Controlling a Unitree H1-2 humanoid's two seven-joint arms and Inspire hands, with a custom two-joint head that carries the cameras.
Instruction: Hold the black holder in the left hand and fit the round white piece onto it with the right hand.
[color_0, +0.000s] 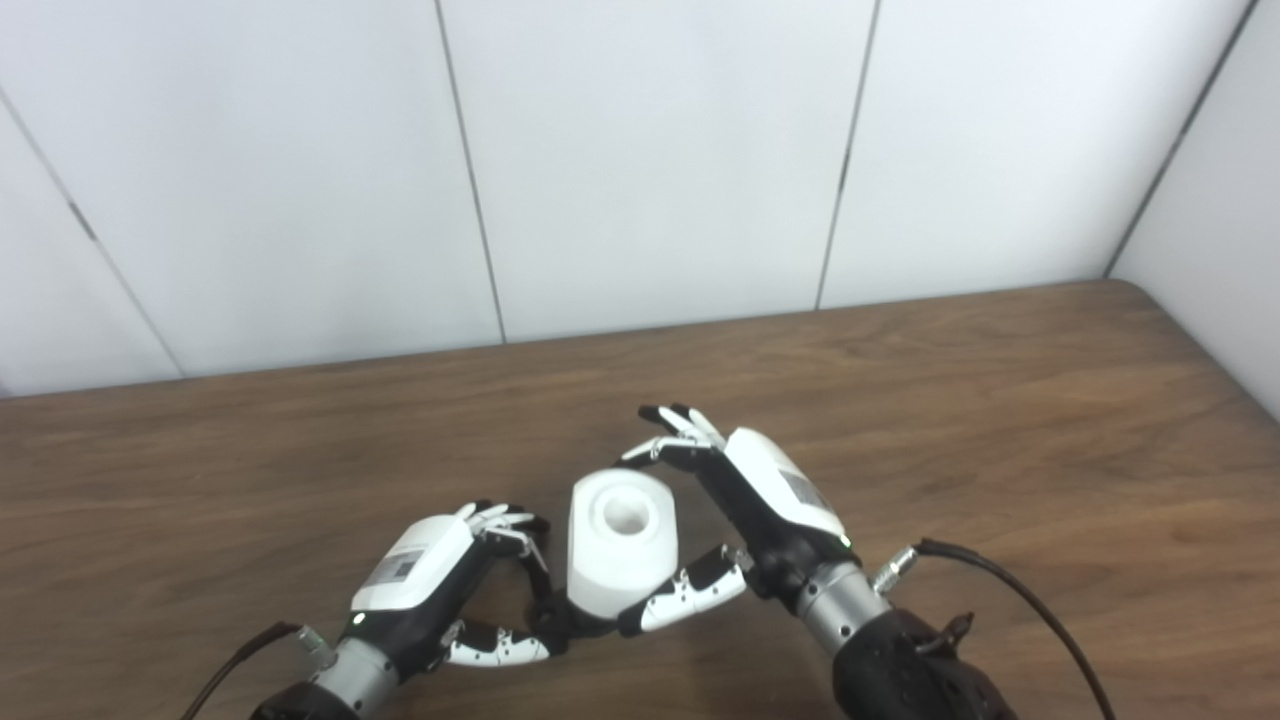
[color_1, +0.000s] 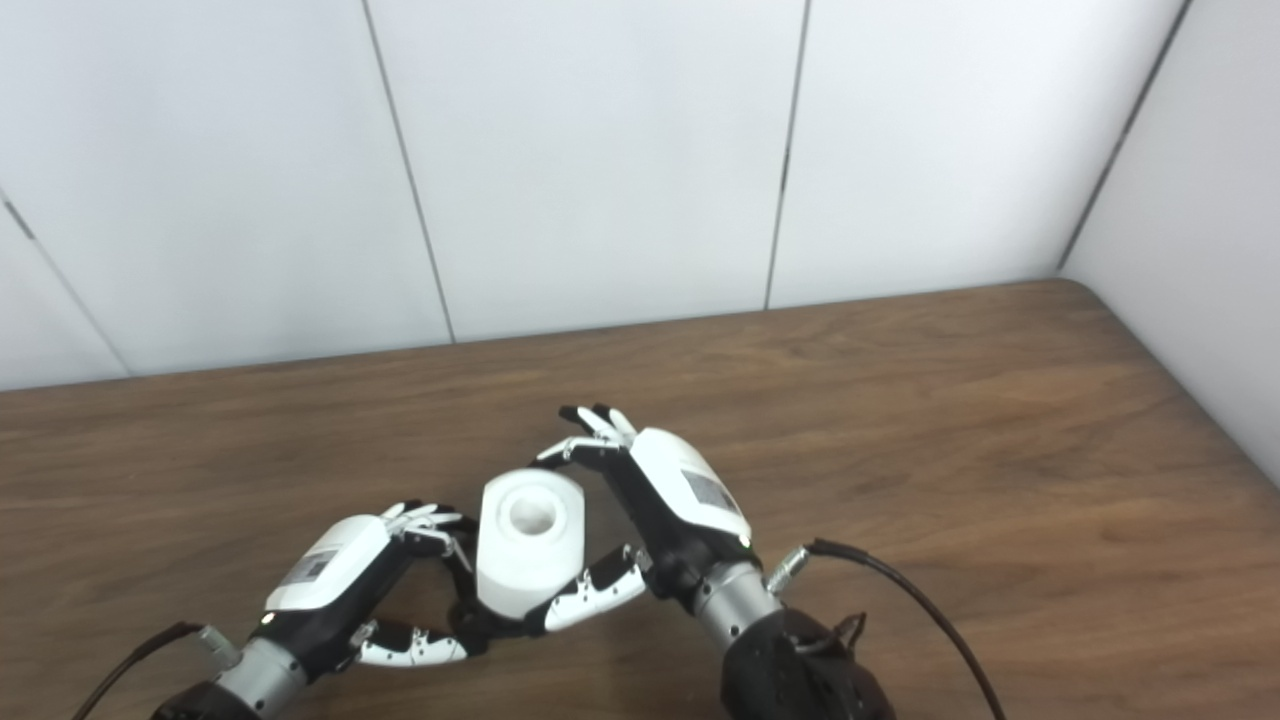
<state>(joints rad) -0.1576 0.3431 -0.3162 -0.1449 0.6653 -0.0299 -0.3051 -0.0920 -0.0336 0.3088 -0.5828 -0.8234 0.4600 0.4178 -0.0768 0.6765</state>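
Above the brown wood-grain table, the round white plastic piece, a stubby cylinder with a round hole in its top face, sits between the two hands near the lower middle of the view. The right hand lies at about 3 o'clock from the piece and holds it: its curled fingers hook over the far edge at 1 o'clock, and its thumb presses the near side at 5 o'clock. The left hand is at 9 o'clock from the piece, fingers curled in close to the piece's left side and thumb reaching toward its base. The black holder shows only as a small dark part under the piece at 7 o'clock, pinched by the left hand; how far the piece is seated on it cannot be told. A black cable trails from the right wrist.
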